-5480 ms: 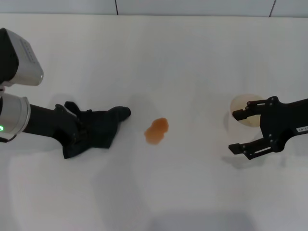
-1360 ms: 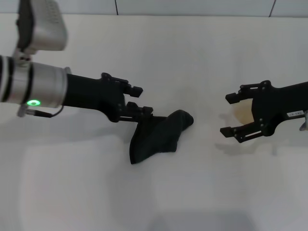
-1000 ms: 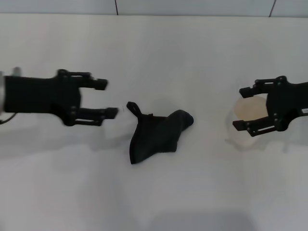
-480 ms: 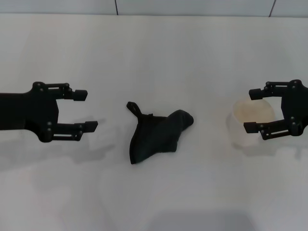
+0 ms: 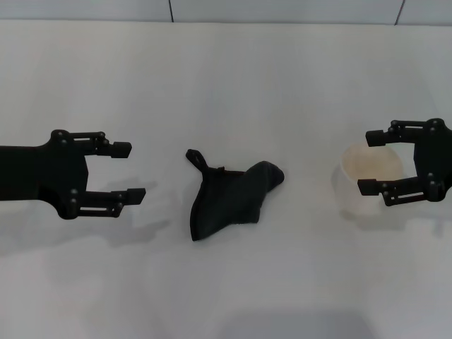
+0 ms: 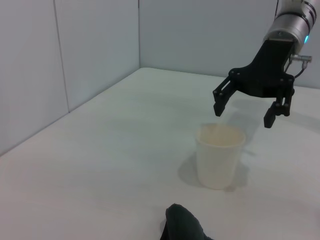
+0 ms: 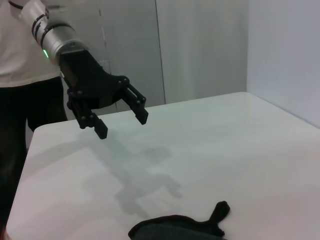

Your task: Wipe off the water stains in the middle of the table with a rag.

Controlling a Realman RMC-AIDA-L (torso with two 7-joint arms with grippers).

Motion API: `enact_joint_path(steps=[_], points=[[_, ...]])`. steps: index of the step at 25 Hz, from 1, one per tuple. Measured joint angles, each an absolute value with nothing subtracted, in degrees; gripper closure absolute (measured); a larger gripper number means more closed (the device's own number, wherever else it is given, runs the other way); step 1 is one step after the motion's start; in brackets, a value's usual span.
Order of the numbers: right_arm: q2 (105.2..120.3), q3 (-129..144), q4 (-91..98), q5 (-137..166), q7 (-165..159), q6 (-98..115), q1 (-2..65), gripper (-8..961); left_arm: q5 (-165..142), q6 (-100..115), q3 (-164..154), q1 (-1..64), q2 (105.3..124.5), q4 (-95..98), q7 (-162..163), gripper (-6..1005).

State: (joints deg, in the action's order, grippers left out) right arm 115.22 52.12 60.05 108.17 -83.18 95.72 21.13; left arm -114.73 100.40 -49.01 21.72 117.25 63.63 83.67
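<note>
The dark rag (image 5: 229, 198) lies crumpled in the middle of the white table (image 5: 233, 85), its small loop pointing to the far left; it also shows in part in the left wrist view (image 6: 185, 226) and the right wrist view (image 7: 180, 229). No water stains show anywhere; the rag covers the table's middle. My left gripper (image 5: 129, 171) hovers open to the left of the rag, apart from it, and appears from the front in the right wrist view (image 7: 121, 121). My right gripper (image 5: 371, 161) hangs open above the white paper cup (image 5: 369, 181) at the right, as the left wrist view (image 6: 245, 109) confirms.
The paper cup (image 6: 218, 155) stands upright right of the rag. Thin dark seams (image 5: 170, 10) run along the table's far edge. Grey wall panels (image 6: 75, 50) border the table. A person in a white shirt (image 7: 20, 55) stands beyond the table's end.
The left gripper let go of the rag and drew back to the left, open. The right gripper rose a little, above the cup. The rag stays where it was dropped, over the stain's spot.
</note>
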Motion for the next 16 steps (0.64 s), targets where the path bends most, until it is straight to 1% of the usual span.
enact_joint_path(steps=[6,16], points=[[115.2,52.1,60.0,107.7,-82.7,95.7,20.9,98,-114.7,100.5,-49.0,21.0,117.4,63.6,84.0,248],[115.1,52.0,60.0,107.7,-82.7,95.6,20.9,98,-114.7,100.1,-48.9,20.4,117.07,63.6,84.1,249]])
